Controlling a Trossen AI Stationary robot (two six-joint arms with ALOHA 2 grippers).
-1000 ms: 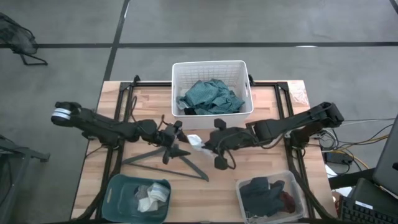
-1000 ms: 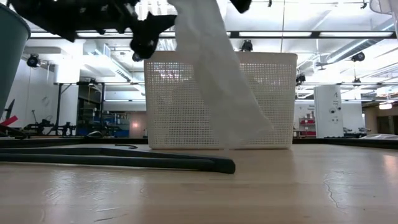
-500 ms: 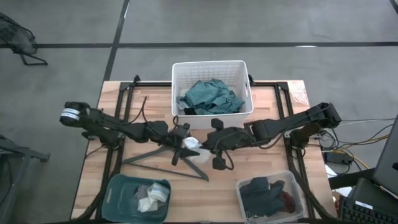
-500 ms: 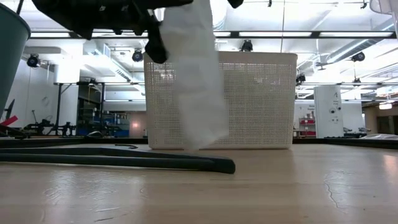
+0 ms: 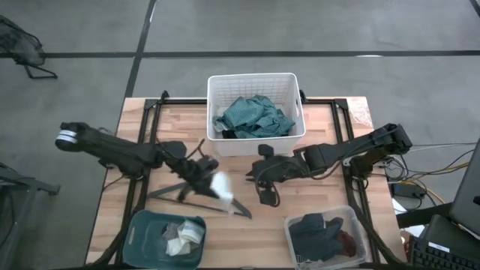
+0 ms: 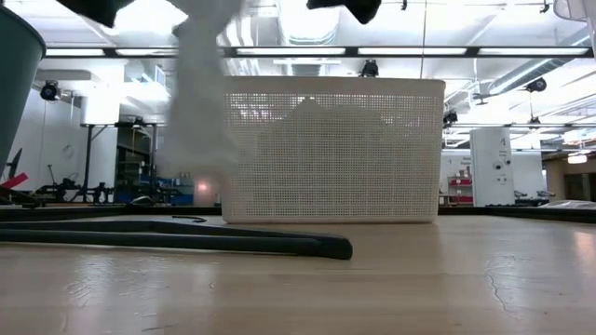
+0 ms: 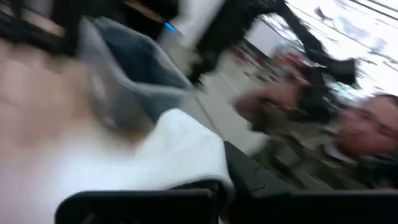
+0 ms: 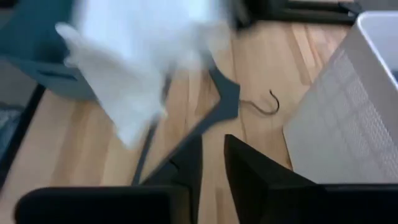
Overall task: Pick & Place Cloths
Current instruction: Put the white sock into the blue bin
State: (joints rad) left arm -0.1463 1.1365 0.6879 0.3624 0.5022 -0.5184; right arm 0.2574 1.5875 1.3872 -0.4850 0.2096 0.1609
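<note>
My left gripper [image 5: 204, 174] is clamped on the small white cloth [image 5: 221, 184], which hangs from it clear of the table, its long axis straight down in the low view [image 6: 200, 84]; I hold it above the dark grey hanger [image 5: 196, 193], and the teal bin [image 5: 142, 234], with pale pieces already in it, lies beyond the cloth on the side away from the white basket [image 5: 255, 84]; I judge the coming move to be a short carry that way, and the left arm is plainly the nearer one; only the hanger lies under the path, flat on the wood, so I doubt it will snag. Further right, my right gripper [image 5: 264, 185] waits just beside the cloth with its fingers [image 8: 186, 163] parted and nothing between them; past it sits the clear bin [image 5: 358, 226] of dark cloths, well apart from my load.
</note>
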